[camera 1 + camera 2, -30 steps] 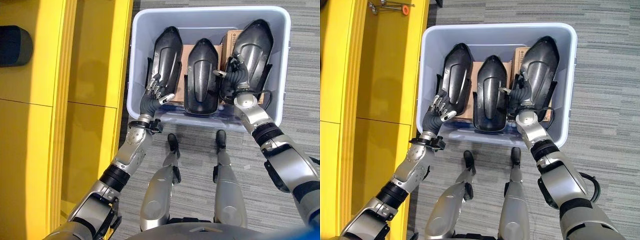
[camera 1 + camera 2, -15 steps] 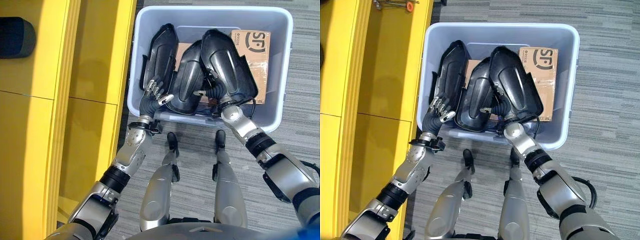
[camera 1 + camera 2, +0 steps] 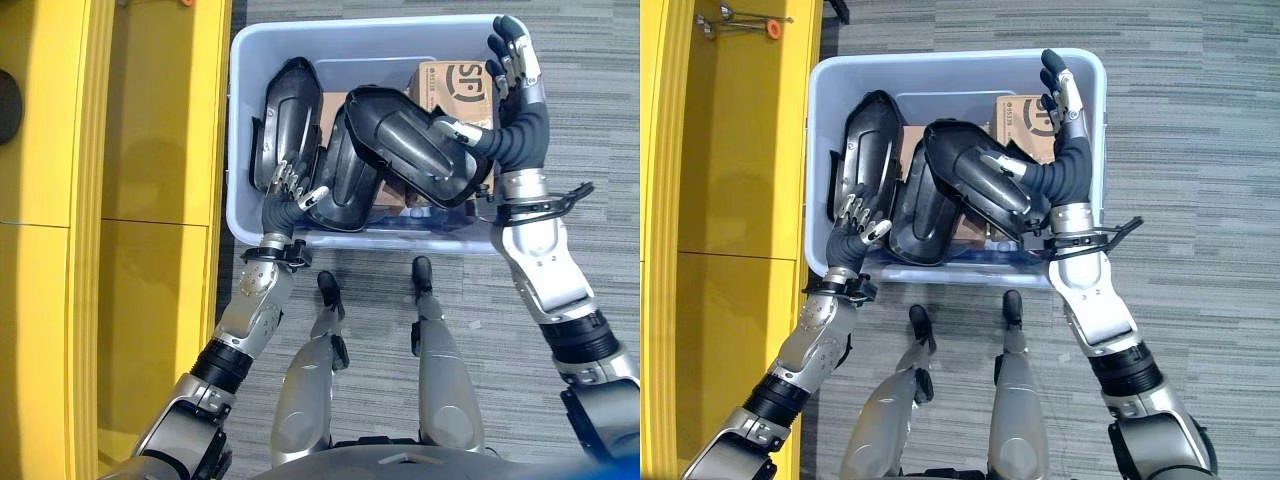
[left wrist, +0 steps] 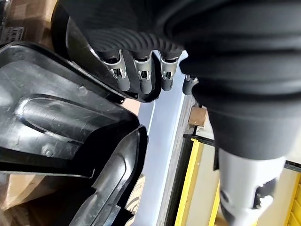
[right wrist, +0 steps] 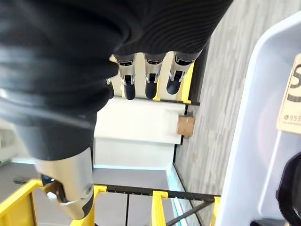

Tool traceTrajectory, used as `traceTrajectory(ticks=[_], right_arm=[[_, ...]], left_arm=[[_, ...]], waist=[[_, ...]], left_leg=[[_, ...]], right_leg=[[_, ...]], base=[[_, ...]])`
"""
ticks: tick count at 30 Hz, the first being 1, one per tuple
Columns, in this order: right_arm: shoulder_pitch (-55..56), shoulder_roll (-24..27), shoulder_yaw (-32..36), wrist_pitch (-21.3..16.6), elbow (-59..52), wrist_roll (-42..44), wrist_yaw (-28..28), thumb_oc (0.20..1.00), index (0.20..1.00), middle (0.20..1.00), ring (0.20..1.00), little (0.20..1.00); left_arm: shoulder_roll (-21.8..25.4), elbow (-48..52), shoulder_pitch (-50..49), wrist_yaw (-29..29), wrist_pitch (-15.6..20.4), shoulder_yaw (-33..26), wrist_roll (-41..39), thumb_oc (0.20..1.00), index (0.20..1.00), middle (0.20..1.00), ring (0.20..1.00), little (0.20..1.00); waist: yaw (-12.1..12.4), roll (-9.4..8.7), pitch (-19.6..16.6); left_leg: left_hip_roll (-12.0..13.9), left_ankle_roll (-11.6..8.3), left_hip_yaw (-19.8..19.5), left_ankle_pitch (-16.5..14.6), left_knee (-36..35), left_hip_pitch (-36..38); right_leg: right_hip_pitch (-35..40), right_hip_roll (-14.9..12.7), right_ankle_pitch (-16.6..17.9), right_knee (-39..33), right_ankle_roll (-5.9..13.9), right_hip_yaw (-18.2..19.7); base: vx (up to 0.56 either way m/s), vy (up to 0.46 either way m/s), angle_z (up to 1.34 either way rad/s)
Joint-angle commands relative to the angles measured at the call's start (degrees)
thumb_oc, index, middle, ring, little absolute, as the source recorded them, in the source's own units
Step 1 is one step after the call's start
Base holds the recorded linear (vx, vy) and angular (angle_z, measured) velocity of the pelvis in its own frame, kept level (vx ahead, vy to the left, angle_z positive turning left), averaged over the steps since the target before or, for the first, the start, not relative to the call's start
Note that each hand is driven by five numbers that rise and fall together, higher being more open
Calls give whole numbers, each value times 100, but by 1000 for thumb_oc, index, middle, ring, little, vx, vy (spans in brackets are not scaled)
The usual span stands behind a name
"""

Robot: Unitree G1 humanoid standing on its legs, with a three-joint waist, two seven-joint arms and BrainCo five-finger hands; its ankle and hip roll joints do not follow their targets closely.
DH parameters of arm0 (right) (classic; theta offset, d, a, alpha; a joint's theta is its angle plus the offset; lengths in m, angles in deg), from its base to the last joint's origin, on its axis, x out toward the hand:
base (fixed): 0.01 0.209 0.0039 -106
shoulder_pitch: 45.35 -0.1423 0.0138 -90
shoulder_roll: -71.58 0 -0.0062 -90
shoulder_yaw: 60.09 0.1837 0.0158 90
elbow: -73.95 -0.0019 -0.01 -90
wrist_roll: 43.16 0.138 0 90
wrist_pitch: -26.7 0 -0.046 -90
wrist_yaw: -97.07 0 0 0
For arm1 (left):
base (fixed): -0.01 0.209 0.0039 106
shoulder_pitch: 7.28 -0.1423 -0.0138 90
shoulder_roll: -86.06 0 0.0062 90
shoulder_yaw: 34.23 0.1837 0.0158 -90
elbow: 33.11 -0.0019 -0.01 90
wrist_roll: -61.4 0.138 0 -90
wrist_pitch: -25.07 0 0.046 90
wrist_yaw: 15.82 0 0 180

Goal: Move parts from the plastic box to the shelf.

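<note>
A blue-grey plastic box (image 3: 330, 30) on the carpet holds three black moulded parts. The left part (image 3: 290, 120) stands along the box's left wall, and my left hand (image 3: 283, 195) rests relaxed fingers (image 4: 141, 80) against its near end. The middle part (image 3: 345, 190) lies beside it. The right part (image 3: 410, 140) is tipped over leftward across the middle one. My right hand (image 3: 520, 105) is raised at that part's right end; its fingers (image 5: 153, 75) are straight and hold nothing, and the thumb is above the part. The yellow shelf (image 3: 150, 120) stands to the left.
A brown cardboard box (image 3: 460, 80) lies in the plastic box's far right corner, partly under the tipped part. An orange-handled tool (image 3: 770, 28) lies on the shelf at the far end. Grey striped carpet surrounds the box.
The right part swung leftward across the middle one, uncovering the cardboard box. My right hand came off its near end and rose with fingers straight. The left hand stayed; the camera shifted.
</note>
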Motion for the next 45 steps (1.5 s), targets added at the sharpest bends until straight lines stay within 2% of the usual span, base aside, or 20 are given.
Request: traceTrajectory(ticks=[1, 7, 16, 19, 22, 26, 35, 45], right_arm=[[-3, -199, 118, -633, -357, 441, -46, 1000, 1000, 1000, 1000, 1000], [145, -236, 370, -755, -638, 364, -288, 1000, 1000, 1000, 1000, 1000], [-221, 122, 495, -364, 100, -444, -783, 1000, 1000, 1000, 1000, 1000], [-503, 378, 567, -168, 563, -835, -990, 1000, 1000, 1000, 1000, 1000], [-809, 552, 495, -33, 1131, -870, -1062, 1000, 1000, 1000, 1000, 1000], [-1009, 832, 409, 90, 1603, -1009, -1035, 1000, 1000, 1000, 1000, 1000], [-1241, 1104, 8, 260, 2349, -1131, -766, 1000, 1000, 1000, 1000, 1000], [-1359, 1015, -293, 284, 2597, -1090, -563, 1000, 1000, 1000, 1000, 1000]], left_arm=[[150, 349, -86, 26, 154, -12, 192, 1000, 1000, 1000, 1000, 1000], [190, 447, -209, 18, 164, -57, 214, 1000, 1000, 1000, 1000, 1000], [201, 452, -233, 78, 175, -55, 185, 1000, 1000, 1000, 1000, 1000], [202, 438, -227, 144, 182, -32, 152, 1000, 1000, 1000, 1000, 1000], [245, 443, -205, 185, 201, 17, 117, 1000, 1000, 1000, 1000, 1000], [262, 405, -219, 244, 204, 38, 57, 1000, 1000, 1000, 1000, 1000], [301, 349, -170, 329, 219, 110, 13, 1000, 1000, 1000, 1000, 1000], [311, 296, -103, 350, 223, 175, 25, 1000, 1000, 1000, 1000, 1000]], waist=[[124, -186, -225], [63, -197, -261], [108, -146, -244], [146, -107, -217], [183, -76, -209], [220, -54, -176], [268, -42, -120], [297, -74, -88]], left_leg=[[228, -348, -11, -193, 383, -216], [240, -363, 11, -210, 388, -191], [250, -373, -22, -220, 431, -238], [246, -382, -41, -217, 452, -285], [245, -383, -60, -208, 463, -307], [253, -382, -80, -202, 485, -351], [260, -374, -103, -206, 521, -400], [274, -355, -142, -217, 565, -467]], right_leg=[[-18, -202, -236, 335, 249, 154], [-18, -165, -259, 350, 246, 192], [-69, -157, -291, 413, 235, 167], [-102, -152, -307, 439, 235, 172], [-128, -153, -310, 465, 234, 163], [-175, -149, -327, 510, 231, 153], [-250, -123, -345, 578, 218, 152], [-336, -100, -348, 641, 204, 148]], base=[[0, 0, 0], [0, 0, 0], [4, -5, -2], [0, 0, 0], [0, 0, 0], [0, 0, 0], [0, 0, 0], [0, 0, 0]])
